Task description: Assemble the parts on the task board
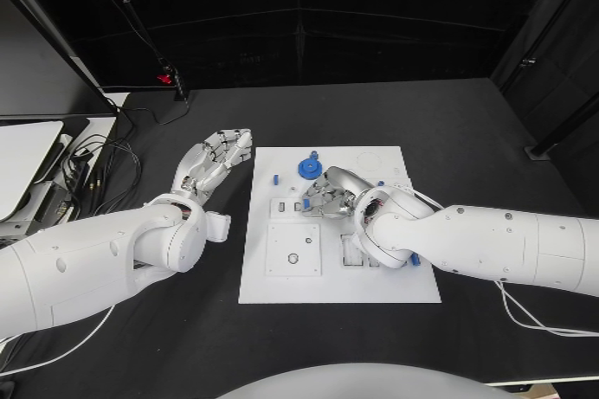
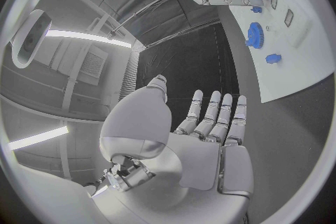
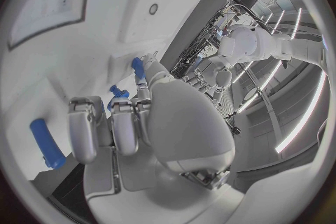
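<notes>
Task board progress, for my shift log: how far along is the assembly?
Early. A blue gear sits on the task board, with small blue parts loose nearby. The right robot hand works over the board's middle; whether it grips anything is unclear. The left robot hand waits open beside it.

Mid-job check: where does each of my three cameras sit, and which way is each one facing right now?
Head view: on the robot's head, looking down at the table; both white arms show, the left hand beside the board, the right hand over it.
Left wrist view: behind the left hand, looking past its spread fingers to the board.
Right wrist view: behind the right hand, looking at the board from close by.
Shared: head and left wrist views both show the blue gear.
</notes>
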### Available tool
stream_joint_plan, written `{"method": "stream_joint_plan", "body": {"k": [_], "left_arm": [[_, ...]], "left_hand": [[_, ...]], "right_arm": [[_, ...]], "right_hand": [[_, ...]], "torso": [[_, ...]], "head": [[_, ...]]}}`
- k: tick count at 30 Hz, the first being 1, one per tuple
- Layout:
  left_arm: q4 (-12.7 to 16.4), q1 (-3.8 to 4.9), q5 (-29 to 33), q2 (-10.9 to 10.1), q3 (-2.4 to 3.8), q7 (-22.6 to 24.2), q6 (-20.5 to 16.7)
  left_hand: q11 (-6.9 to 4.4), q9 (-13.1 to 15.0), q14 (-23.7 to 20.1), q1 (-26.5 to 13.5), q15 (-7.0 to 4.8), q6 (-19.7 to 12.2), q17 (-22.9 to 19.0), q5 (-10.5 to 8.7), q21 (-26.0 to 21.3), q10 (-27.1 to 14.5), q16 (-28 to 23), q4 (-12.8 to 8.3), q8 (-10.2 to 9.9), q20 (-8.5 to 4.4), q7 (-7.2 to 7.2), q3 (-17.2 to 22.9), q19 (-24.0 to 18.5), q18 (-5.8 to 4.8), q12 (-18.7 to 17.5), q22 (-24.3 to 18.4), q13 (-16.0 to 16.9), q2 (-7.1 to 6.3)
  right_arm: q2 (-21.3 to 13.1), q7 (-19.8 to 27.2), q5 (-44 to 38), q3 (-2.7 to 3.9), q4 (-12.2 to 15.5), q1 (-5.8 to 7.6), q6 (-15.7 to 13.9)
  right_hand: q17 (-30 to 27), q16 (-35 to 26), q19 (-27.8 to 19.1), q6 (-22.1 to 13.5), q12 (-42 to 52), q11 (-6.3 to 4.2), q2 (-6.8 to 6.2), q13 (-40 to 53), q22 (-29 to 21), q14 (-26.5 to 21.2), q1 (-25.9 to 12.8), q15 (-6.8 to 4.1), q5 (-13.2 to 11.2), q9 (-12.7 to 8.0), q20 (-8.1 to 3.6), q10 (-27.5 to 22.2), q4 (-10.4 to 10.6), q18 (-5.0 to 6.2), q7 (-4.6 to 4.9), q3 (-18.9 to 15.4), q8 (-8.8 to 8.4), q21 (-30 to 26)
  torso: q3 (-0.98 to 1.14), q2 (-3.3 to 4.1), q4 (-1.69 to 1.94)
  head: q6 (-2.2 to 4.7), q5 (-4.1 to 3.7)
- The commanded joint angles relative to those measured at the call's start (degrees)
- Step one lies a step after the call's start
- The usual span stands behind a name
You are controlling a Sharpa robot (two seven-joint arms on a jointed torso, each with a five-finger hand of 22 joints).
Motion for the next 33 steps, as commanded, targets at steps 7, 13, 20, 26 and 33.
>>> {"method": "stream_joint_plan", "body": {"k": [7, 13, 20, 26, 33], "left_arm": [[0.01, 0.08, -0.31, 0.0, 0.05, 13.49, 0.47], [-0.08, 0.08, -0.31, 0.1, 0.05, 13.43, 0.58], [-0.09, 0.07, -0.31, 0.07, 0.05, 13.42, 0.67], [-0.13, 0.08, -0.36, -0.09, 0.05, 13.22, 0.73], [0.23, 0.22, -5.05, -0.54, 0.07, 10.21, -0.1]], "left_hand": [[-0.15, -0.02, 0.43, 0.1, -0.03, -0.46, 0.07, 0.27, 0.32, 0.38, 0.35, -0.05, -0.24, 0.05, 9.0, -0.39, -0.47, 0.26, 0.35, 0.07, 0.0, 0.65], [-0.15, -0.02, 0.43, 0.1, -0.03, -0.46, 0.07, 0.27, 0.32, 0.38, 0.35, -0.05, -0.24, 0.05, 9.0, -0.39, -0.47, 0.26, 0.35, 0.07, 0.0, 0.65], [-0.15, -0.02, 0.42, 0.21, -0.03, -0.47, 0.07, 0.4, 0.34, 0.37, 0.36, -0.05, -0.23, 0.05, 9.0, -0.44, -0.49, 0.25, 0.37, 0.08, 0.0, 0.69], [-0.15, -0.01, 0.4, 0.44, -0.03, -0.41, 0.07, 0.5, 0.57, 0.35, 0.38, -0.08, -0.2, 0.04, 9.0, -0.62, -0.27, 0.27, 0.39, 0.22, -0.01, 0.54], [-0.8, -0.06, 5.53, 0.99, -1.05, -0.03, 0.59, 0.61, 8.92, 5.18, 3.47, 0.02, 0.21, -0.12, 8.83, -3.05, 10.08, 1.64, 3.12, 4.88, 0.28, 0.62]], "right_arm": [[-0.43, 0.31, -0.97, 0.03, 0.58, -0.16, 0.12], [-0.33, 0.98, -1.14, 0.03, 0.52, -0.21, -1.17], [-0.7, 2.78, -2.78, 0.03, 0.92, -0.24, -5.68], [-2.54, 7.17, -2.4, 0.09, 2.72, -0.22, -11.8], [-7.14, 20.72, 17.48, 0.17, 6.32, 1.14, -15.52]], "right_hand": [[15.06, 0.14, 6.06, -2.42, 0.14, 0.46, -2.69, 15.03, 15.1, 6.06, -1.25, 0.37, -2.62, 0.03, 0.5, 5.96, 1.44, -0.42, 0.07, -0.11, -0.08, 0.18], [15.06, 0.14, 6.06, -4.53, 0.14, 0.34, -5.26, 15.03, 15.1, 6.06, -2.3, 0.28, -3.08, 0.01, 0.43, 5.96, 4.0, -0.42, 0.16, -0.75, -0.13, 0.18], [15.06, 0.14, 6.06, -11.14, 0.14, 0.6, -7.76, 15.03, 15.1, 6.06, -3.07, 0.29, -3.12, -0.26, 0.3, 5.96, 8.13, -0.42, 0.94, -3.29, -0.35, 0.18], [15.06, 0.14, 6.06, -26.32, 0.14, 0.82, -9.62, 15.03, 15.1, 6.06, -4.92, 0.56, -2.98, -0.97, 0.61, 5.96, 8.66, -0.42, 1.79, -5.95, -1.07, 0.18], [15.06, 0.14, 5.91, -13.87, 0.14, 2.16, -2.79, 15.03, 14.97, 6.06, -7.93, 1.57, -0.78, 0.67, 1.34, 5.96, 8.09, -0.36, 2.44, -3.65, 1.73, 0.02]], "torso": [[-0.03, -0.04, -0.01], [-0.02, -0.02, 0.06], [0.02, -0.02, 0.03], [0.07, -0.12, -0.11], [0.17, -0.55, 0.05]], "head": [[-0.08, -0.09], [-0.04, -0.12], [0.05, 0.02], [0.21, 0.35], [0.31, 0.28]]}}
